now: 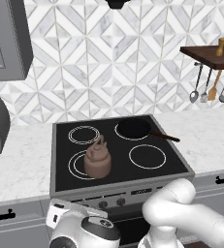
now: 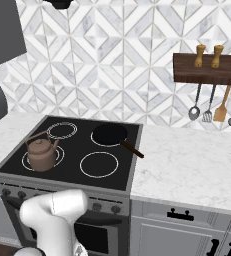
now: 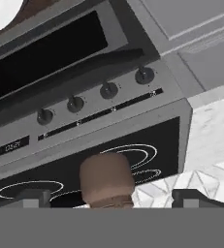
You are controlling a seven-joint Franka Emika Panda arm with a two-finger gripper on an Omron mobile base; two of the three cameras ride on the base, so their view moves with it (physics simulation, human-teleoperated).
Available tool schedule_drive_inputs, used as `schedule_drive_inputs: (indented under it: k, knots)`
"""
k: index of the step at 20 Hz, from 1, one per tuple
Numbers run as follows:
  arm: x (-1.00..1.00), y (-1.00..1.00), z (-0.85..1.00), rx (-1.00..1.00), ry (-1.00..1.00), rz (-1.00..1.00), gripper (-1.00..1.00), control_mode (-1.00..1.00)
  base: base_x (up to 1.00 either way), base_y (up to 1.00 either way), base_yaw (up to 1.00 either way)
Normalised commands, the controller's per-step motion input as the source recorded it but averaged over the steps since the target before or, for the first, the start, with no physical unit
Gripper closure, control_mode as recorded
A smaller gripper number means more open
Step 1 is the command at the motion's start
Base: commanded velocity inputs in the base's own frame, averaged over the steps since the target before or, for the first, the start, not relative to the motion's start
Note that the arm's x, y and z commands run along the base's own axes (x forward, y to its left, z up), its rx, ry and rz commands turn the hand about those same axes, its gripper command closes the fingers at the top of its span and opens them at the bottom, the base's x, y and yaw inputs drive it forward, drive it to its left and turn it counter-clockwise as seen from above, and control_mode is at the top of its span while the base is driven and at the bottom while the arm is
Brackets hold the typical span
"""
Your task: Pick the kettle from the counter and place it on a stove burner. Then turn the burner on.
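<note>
In the left base view, the kettle (image 1: 97,159) is being carried upright by the near-left stove burner (image 1: 78,164) of the black cooktop (image 1: 176,164), which is flanked by marbled worktop (image 1: 16,160). A black frying pan (image 1: 133,128) is being borne by the far-right ring.

In the right base view, the kettle (image 2: 41,152) is being shown on the same burner (image 2: 28,160), well apart from the pan (image 2: 109,134).

In the hand view, the tool (image 3: 111,198) is being held spread wide, nothing pinched, with the kettle (image 3: 106,180) between its tips (image 3: 28,197) and the row of knobs (image 3: 109,90) beyond.
</note>
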Motion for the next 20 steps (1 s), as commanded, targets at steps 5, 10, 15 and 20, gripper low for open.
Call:
schedule_drive_inputs:
  k: [5, 10, 15, 20]
  knots:
    - [-0.21, 0.4, -0.57, -0.44, -0.12, 0.24, -1.0, -1.0, 0.0, 0.0, 0.0]
    - [0.47, 0.0, -0.51, -0.23, -0.07, 0.01, -1.0, -1.0, 0.0, 0.0, 0.0]
    - [0.35, 0.01, -0.41, -0.17, -0.05, 0.0, -1.0, -1.0, 0.0, 0.0, 0.0]
    - [-0.07, 0.13, -0.45, -0.05, -0.1, 0.0, -1.0, -1.0, 0.0, 0.0, 0.0]
